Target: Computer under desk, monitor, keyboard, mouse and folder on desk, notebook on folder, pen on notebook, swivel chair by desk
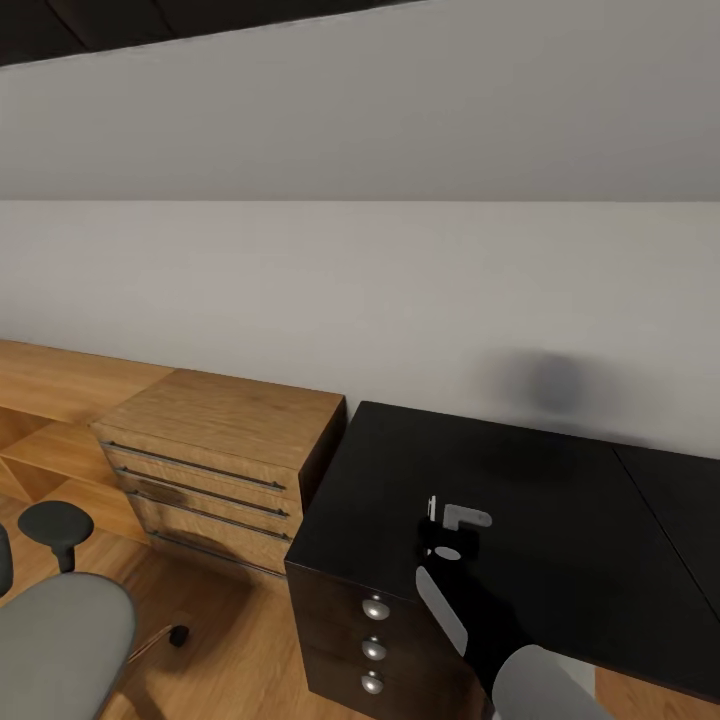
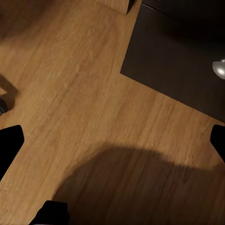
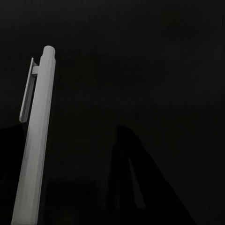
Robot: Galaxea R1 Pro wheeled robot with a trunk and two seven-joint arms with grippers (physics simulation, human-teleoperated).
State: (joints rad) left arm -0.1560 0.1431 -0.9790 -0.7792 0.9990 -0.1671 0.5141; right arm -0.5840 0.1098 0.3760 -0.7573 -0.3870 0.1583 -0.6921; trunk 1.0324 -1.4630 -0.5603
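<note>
Wooden floor (image 1: 230,650) and white wall seen behind desk (image 1: 560,520). Pen (image 3: 35,140) at right gripper (image 1: 445,535), jaws not visibly clamped on it, above desk near drawer end. Left gripper (image 2: 112,140) jaws apart, empty, over floor. Swivel chair (image 1: 60,630) beside desk. No folder or notebook seen on the desk part in view; stacking judged not yet done.

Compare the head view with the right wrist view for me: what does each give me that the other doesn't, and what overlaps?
Head view alone: the light wood cabinet beside the desk, the swivel chair at lower left, the desk's drawers with silver knobs, the wall, and the right arm reaching over the desk.

Right wrist view alone: the pen close up, a white stick with its clip, running along the right gripper's dark fingers. Whether it is clamped cannot be told.

Shared: the desk, its glossy black top, under the right gripper.
</note>
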